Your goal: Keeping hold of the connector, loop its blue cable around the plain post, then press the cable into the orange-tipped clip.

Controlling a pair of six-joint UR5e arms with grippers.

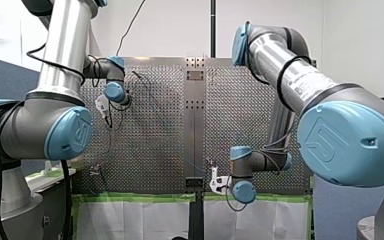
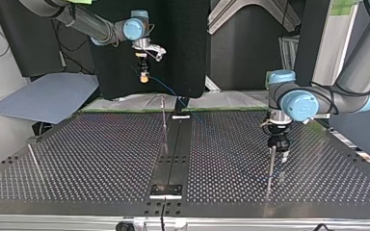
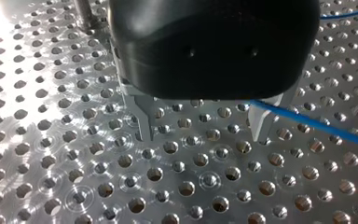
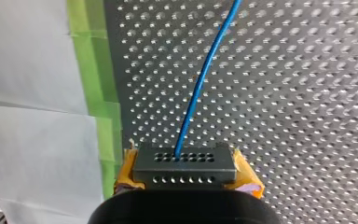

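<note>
My right tool (image 2: 144, 76), upper left of the top view, grips the connector (image 4: 185, 163). Its blue cable (image 4: 205, 70) runs ahead over the surface (image 4: 307, 93). My left tool (image 3: 204, 126) is released, with the cable beside one finger.

The connector (image 4: 185, 165) — a dark grey block with two rows of small holes — is held in my right gripper (image 2: 144, 76), and its blue cable (image 4: 200, 79) leaves an upper hole and slants across the perforated table (image 4: 284, 93), seemingly passing near a thin upright post (image 2: 164, 122).
</note>
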